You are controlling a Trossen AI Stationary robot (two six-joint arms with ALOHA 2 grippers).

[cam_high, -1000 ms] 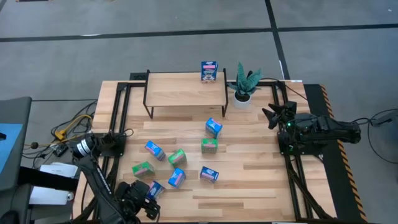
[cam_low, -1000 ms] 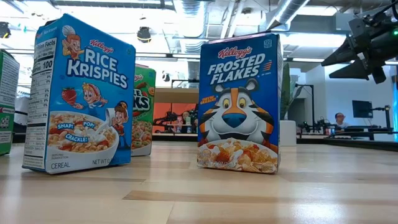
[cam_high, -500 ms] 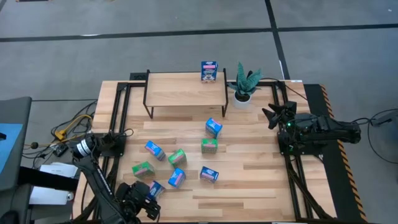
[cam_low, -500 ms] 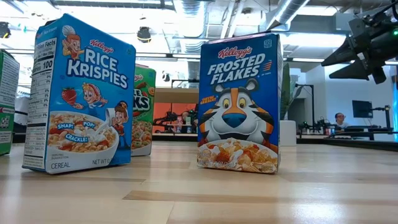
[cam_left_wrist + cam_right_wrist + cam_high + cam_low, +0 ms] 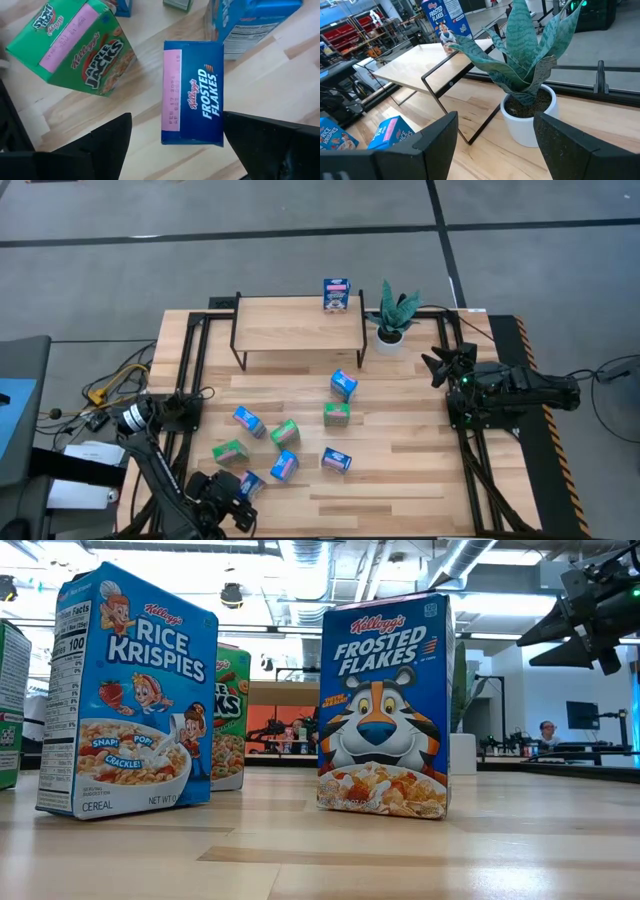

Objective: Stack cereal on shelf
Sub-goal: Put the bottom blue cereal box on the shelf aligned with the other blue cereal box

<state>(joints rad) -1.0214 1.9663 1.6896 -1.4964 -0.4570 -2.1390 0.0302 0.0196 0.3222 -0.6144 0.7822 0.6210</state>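
Note:
One blue cereal box (image 5: 337, 294) stands on the light-wood shelf (image 5: 300, 325) at its right end. Several blue and green cereal boxes (image 5: 285, 432) stand scattered on the table in front of the shelf. My left gripper (image 5: 238, 498) is open at the table's near left, above a blue Frosted Flakes box (image 5: 192, 92). Its fingers stand on either side of that box's near end without touching it. A green Apple Jacks box (image 5: 75, 47) stands beside it. My right gripper (image 5: 440, 365) is open and empty at the table's right edge, near the potted plant (image 5: 527, 65).
The potted plant (image 5: 392, 315) in its white pot stands just right of the shelf's right legs. Black frame rails (image 5: 190, 370) run along the table's left and right sides. A Rice Krispies box (image 5: 130, 690) and a Frosted Flakes box (image 5: 385, 705) stand close to the low camera.

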